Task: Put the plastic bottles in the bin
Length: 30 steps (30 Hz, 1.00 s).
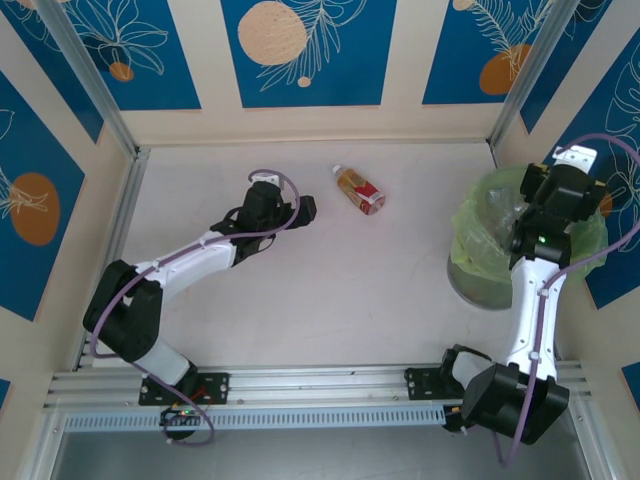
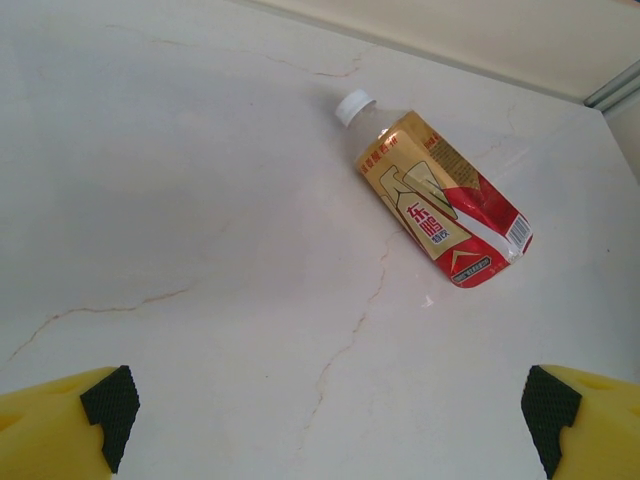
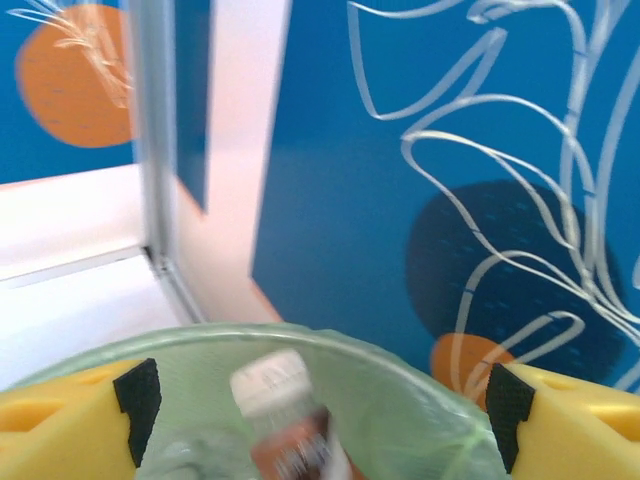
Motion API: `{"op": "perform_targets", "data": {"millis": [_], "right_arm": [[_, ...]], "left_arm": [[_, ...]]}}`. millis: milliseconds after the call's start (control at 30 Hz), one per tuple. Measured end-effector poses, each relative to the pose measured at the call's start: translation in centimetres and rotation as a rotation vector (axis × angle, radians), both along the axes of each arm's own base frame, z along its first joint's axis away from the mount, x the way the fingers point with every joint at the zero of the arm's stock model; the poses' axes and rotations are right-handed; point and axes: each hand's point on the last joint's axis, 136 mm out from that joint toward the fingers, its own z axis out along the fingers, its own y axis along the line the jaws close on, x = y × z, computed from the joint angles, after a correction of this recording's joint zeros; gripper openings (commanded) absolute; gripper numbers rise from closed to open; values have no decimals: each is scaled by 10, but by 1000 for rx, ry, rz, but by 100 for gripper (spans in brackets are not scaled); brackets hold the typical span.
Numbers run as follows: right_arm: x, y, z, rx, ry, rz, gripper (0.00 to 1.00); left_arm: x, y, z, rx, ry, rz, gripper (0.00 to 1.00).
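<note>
Green-bagged bin (image 1: pixel 470 225) stands at the right edge of the desk (image 1: pixel 300 300), with the right arm (image 1: pixel 545 250) up over it. In the right wrist view the right pincer (image 3: pixel 320 398) is spread wide above the bin's rim (image 3: pixel 385 352). It grips nothing. A blurred bottle (image 3: pixel 285 415) with a pale cap and an orange-brown label lies below and between the fingers, inside the bag and touching neither pad. More clear plastic shows beside it, too smeared to count.

One red-and-gold bottle (image 1: pixel 360 190) lies on its side out on the desk, well apart from the bin, white cap (image 2: pixel 353 106) pointing to the far wall. The left pincer (image 1: pixel 305 208) is near it and aimed at it. The left wrist view shows that pincer (image 2: pixel 325 400) wide open and empty, the bottle (image 2: pixel 435 200) ahead and to the right, not yet between the fingers.

Progress: looks nearly done, with at least one bottle binned and this one the only bottle on the desk. Left to do: grasp it, carry it across, drop it in.
</note>
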Motion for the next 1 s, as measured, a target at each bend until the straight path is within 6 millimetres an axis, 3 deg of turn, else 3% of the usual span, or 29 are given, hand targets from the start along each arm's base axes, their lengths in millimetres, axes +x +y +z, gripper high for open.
{"op": "perform_targets", "data": {"millis": [100, 233, 333, 400, 567, 667, 800, 900, 1000], "right_arm": [[9, 19, 4, 24, -6, 81, 87], [18, 47, -8, 82, 23, 180, 90], [28, 84, -16, 123, 52, 291, 100], [32, 115, -17, 160, 58, 383, 100], [39, 181, 6, 282, -4, 603, 99], [45, 220, 8, 356, 0, 745, 100], [67, 277, -17, 409, 106, 896, 100], [88, 315, -52, 417, 218, 941, 100], [111, 340, -90, 418, 321, 942, 100]], "left_arm": [[0, 0, 0, 0, 0, 0, 100], [0, 0, -1, 1, 2, 0, 100], [-3, 2, -5, 6, 8, 1, 100], [-5, 5, -7, 13, 11, 8, 100], [-5, 17, -4, 26, 8, 51, 100], [-5, 25, -4, 22, 12, 88, 100], [-7, 42, -9, 20, 39, 139, 100], [-8, 54, -13, 17, 61, 174, 100], [-11, 64, -16, 16, 76, 200, 100]]}}
